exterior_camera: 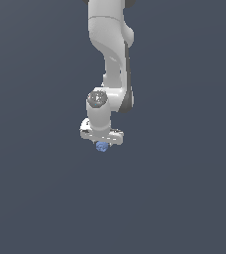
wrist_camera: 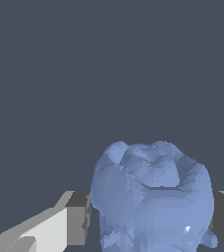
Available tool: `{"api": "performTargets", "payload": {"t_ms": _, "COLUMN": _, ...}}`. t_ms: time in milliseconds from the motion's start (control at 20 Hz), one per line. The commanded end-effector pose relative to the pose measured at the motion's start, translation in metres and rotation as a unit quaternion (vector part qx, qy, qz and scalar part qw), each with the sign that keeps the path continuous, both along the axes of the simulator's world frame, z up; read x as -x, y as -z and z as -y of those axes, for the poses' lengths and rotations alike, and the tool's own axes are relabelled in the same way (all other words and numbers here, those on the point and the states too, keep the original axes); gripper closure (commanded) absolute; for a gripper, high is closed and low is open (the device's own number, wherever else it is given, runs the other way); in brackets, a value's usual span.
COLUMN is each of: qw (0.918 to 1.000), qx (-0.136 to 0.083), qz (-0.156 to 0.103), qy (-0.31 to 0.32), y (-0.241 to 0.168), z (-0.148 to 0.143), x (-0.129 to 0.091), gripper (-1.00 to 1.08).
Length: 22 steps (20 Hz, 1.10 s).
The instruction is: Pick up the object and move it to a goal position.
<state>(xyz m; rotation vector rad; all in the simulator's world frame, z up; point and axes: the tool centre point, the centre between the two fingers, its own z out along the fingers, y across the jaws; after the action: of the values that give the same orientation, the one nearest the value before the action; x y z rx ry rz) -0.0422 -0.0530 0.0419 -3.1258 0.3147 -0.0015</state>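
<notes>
The object (exterior_camera: 102,146) is a small light-blue lumpy blob, just under the white gripper (exterior_camera: 102,143) in the exterior view. It is much narrower than the gripper's body. In the wrist view the object (wrist_camera: 151,197) fills the space between the two fingers (wrist_camera: 77,216), which press against its sides. The gripper is shut on it. The white arm (exterior_camera: 110,49) comes down from the top of the exterior view. Whether the object touches the ground cannot be told.
A plain dark grey-blue surface (exterior_camera: 35,198) fills both views. No other objects or edges show.
</notes>
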Motion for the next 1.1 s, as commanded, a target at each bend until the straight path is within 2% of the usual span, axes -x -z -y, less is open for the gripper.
{"api": "performTargets", "payload": {"t_ms": 0, "qw": 1.0, "qx": 0.0, "qz": 0.0, "qy": 0.0, "y": -0.005, "z": 0.003, "x": -0.001, "gripper": 1.08}}
{"api": "performTargets", "payload": {"t_ms": 450, "qw": 1.0, "qx": 0.0, "qz": 0.0, "qy": 0.0, "y": -0.055, "z": 0.03, "x": -0.009, "gripper": 1.08}}
{"api": "performTargets", "payload": {"t_ms": 1050, "qw": 1.0, "qx": 0.0, "qz": 0.0, "qy": 0.0, "y": -0.169, "z": 0.093, "x": -0.029, "gripper": 1.08}}
